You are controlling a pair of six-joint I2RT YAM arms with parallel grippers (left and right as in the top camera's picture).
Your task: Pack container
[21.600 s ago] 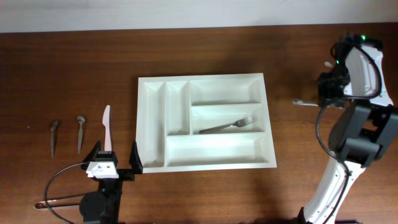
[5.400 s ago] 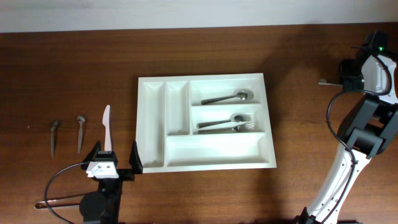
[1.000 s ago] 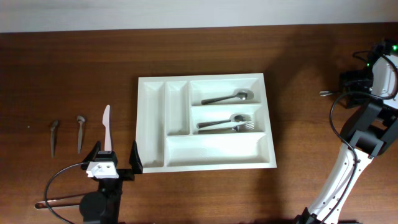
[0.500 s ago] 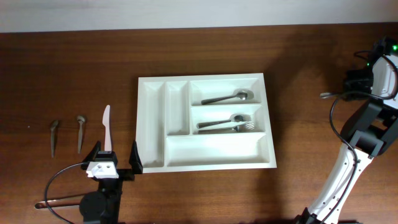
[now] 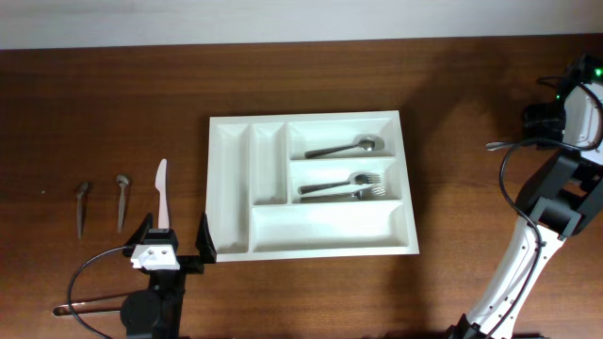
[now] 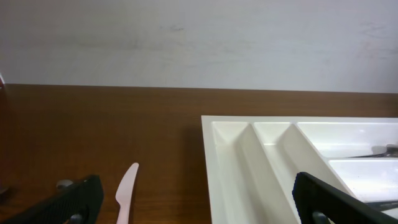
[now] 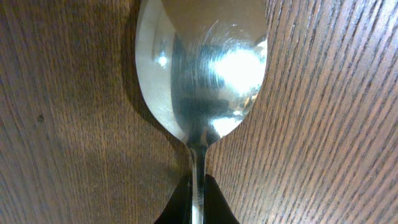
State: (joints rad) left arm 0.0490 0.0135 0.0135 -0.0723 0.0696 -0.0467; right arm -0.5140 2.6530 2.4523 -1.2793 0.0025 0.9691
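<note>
Right gripper (image 7: 194,202) low, tight on spoon (image 7: 202,74) neck

The bench (image 5: 113,113) is showing dark brown wood with a fine, streaky grain and a low satin sheen, rougher-looking up close. The spoon (image 7: 202,62) is gleaming as polished metal, its bowl mirroring light and carrying fine brushed scratches. The tray (image 5: 320,228) is looking like smooth white plastic with a soft gloss, while the knife (image 5: 161,193) is showing pale, matt plastic.
</note>
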